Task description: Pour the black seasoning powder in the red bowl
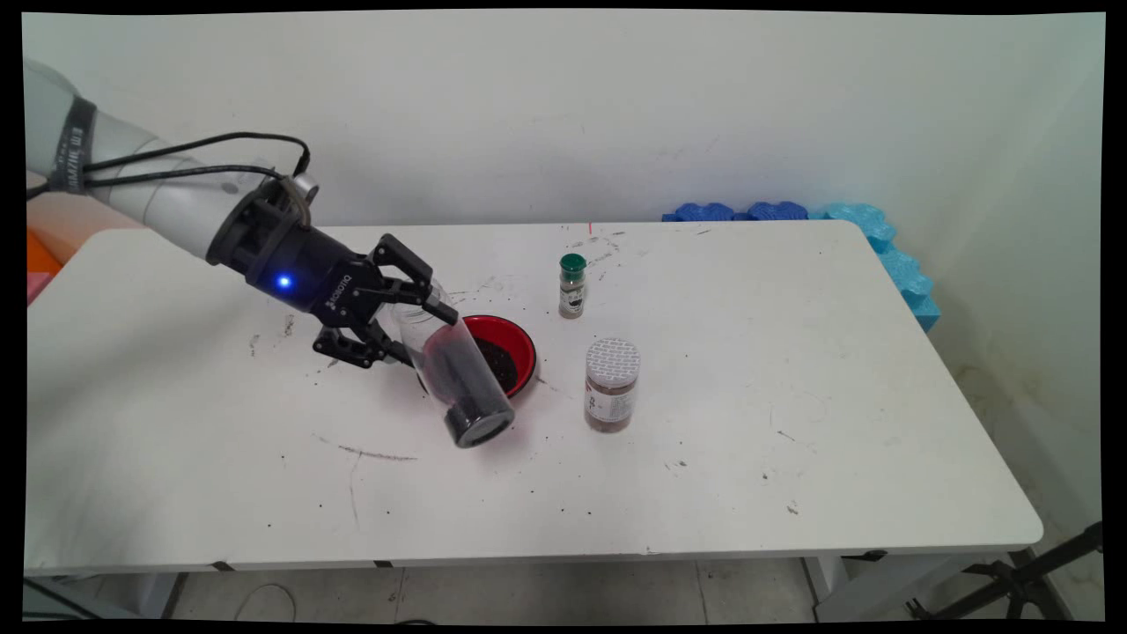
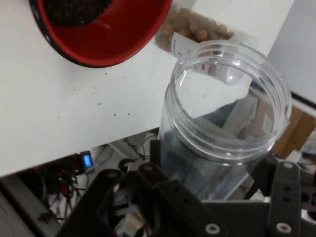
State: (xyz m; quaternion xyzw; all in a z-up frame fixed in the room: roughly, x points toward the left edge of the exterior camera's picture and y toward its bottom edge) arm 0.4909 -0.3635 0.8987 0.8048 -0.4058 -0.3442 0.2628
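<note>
Your gripper [image 1: 398,315] clamps a clear jar [image 1: 458,374] of dark grains, tilted beside the red bowl [image 1: 515,348], which already holds some.

The jar [image 1: 458,370] in the hand [image 1: 392,308] is clear, glossy plastic. The red bowl [image 1: 519,348] has a smooth, shiny finish. The surface [image 1: 792,396] is matt white, scuffed and speckled. The hand is matt black. The foam [image 1: 889,246] behind looks rough.

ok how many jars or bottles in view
3: a clear jar held tilted in the gripper by the red bowl, a green-capped bottle behind, a white-lidded jar right.
</note>
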